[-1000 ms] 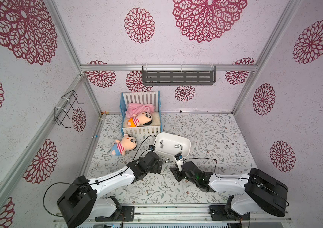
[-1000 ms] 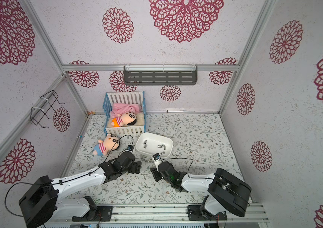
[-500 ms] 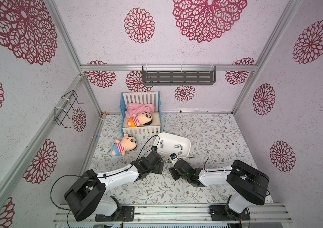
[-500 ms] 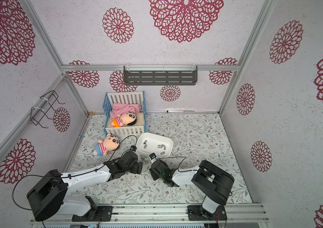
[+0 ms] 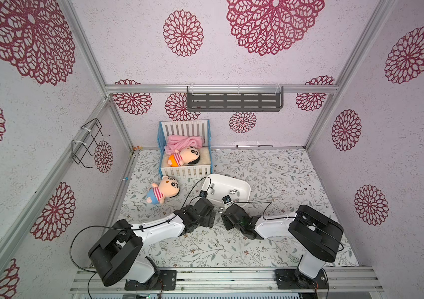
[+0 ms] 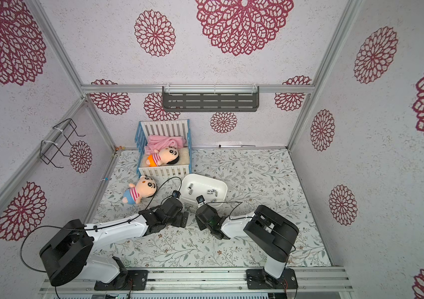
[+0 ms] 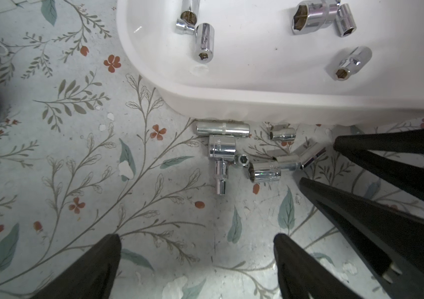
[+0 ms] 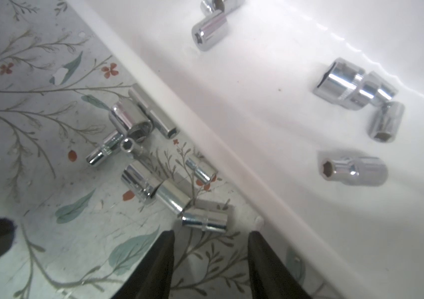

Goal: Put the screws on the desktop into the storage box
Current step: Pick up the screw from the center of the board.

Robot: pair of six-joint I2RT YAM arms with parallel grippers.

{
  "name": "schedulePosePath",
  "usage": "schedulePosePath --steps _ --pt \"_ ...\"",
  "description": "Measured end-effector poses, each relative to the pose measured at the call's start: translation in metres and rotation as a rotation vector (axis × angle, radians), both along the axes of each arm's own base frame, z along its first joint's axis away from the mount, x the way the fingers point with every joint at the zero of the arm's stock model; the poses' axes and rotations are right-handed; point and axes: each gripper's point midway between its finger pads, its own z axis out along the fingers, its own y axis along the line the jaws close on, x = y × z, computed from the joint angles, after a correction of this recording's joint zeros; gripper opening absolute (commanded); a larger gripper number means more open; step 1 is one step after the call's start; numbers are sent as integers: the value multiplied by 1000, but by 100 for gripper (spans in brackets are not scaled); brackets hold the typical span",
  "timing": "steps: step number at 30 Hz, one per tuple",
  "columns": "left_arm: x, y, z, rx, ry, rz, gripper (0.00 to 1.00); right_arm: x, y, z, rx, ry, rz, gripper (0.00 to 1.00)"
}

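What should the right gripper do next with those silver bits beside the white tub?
Probably ease the right gripper forward and close on the nearest socket: its jaws stand open and empty, and that socket lies on the desktop just ahead of it, beside the storage box.

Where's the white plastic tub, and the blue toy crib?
White plastic tub (image 5: pixel 222 187): in a top view, inner floor with silver sockets.
Blue toy crib (image 5: pixel 185 172): in a top view, front white slats.
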Motion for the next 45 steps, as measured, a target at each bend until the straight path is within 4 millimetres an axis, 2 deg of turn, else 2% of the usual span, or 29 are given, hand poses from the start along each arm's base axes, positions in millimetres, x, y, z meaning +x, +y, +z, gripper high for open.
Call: schedulePosePath --steps 10,19,29,35,38,45 --pt "7 21 4 94 -47 72 97 6 6 0 -2 -5 -3 43" --pt "16 22 6 157 -54 97 97 12 13 0 -3 -5 -4 39" --pt "13 28 3 213 -56 107 97 11 13 0 -12 -11 -10 36" --pt "15 37 7 254 -87 142 98 9 14 0 -11 -10 -10 26" --pt "16 41 14 256 -111 166 97 5 11 1 -14 -5 -7 23" --pt "18 47 43 200 -192 209 97 -11 -5 2 -34 22 6 22"
